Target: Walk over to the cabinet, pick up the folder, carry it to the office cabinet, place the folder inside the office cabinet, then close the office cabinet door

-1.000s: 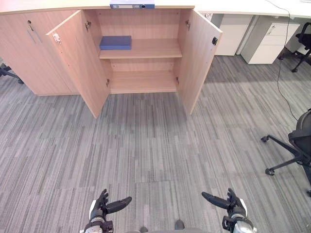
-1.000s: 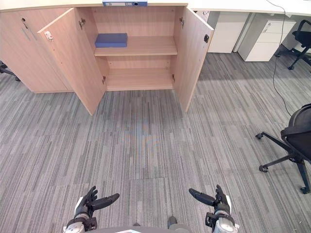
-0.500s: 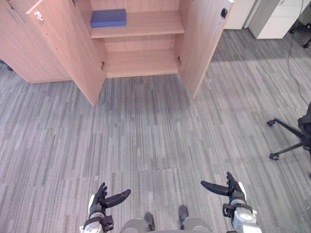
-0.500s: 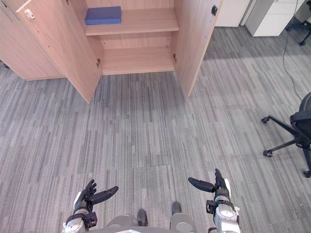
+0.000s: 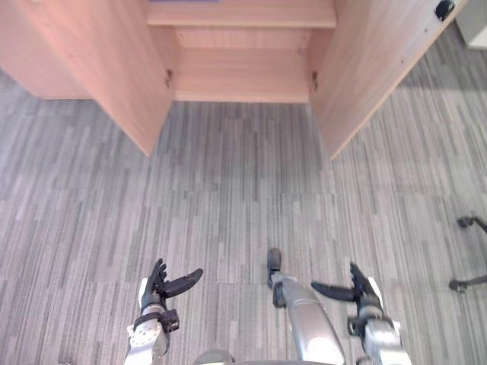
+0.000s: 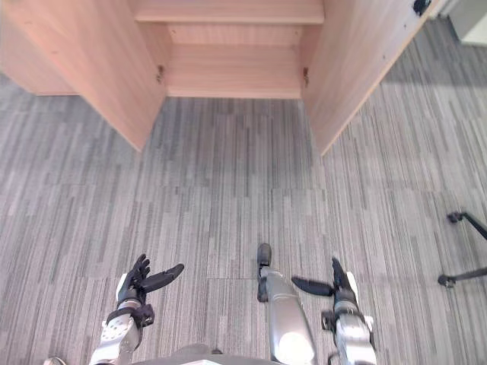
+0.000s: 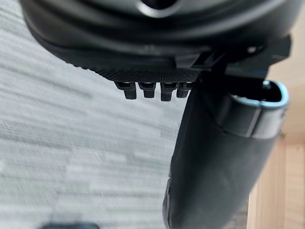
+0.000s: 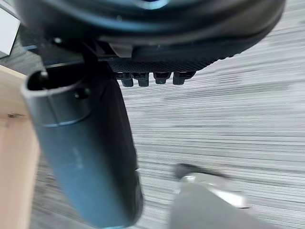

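Note:
The open wooden office cabinet stands straight ahead. Its left door and right door swing out toward me. Its middle shelf shows at the top edge, and a thin blue sliver of the folder lies on the shelf's left part. My left hand hangs low over the carpet, open and empty, thumb pointing inward. My right hand mirrors it on the other side, open and empty. Both are far from the cabinet. The wrist views show each thumb extended over carpet.
Grey striped carpet stretches between me and the cabinet. A closed cabinet section adjoins the left door. The wheeled foot of an office chair pokes in at the right edge.
The whole picture has shifted: the camera has come closer to the cabinet and looks further down, so the folder now sits at the top edge. Both hands stay open and low.

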